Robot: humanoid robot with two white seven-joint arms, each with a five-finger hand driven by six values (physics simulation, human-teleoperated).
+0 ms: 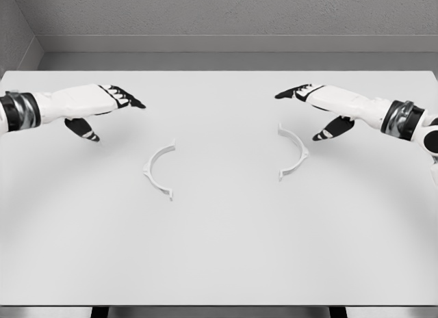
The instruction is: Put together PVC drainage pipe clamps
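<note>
Head view: you've got a flat pale grey bench (219,263) with two thin white half-ring plastic clamp pieces lying flat on it, well apart from each other. The left clamp half (158,170) sits left of centre, its open side facing right. The right clamp half (293,151) sits right of centre, its open side facing left, so the two arcs face each other.

Your left robot hand (102,106) hovers up and left of the left clamp half, fingers extended and relaxed, thumb hanging down, grasping nothing. Your right robot hand (321,109) mirrors it, near the right clamp half's upper end, fingers released, nothing held. Contact with that piece looks unlikely, but the render is too soft to be sure.
</note>
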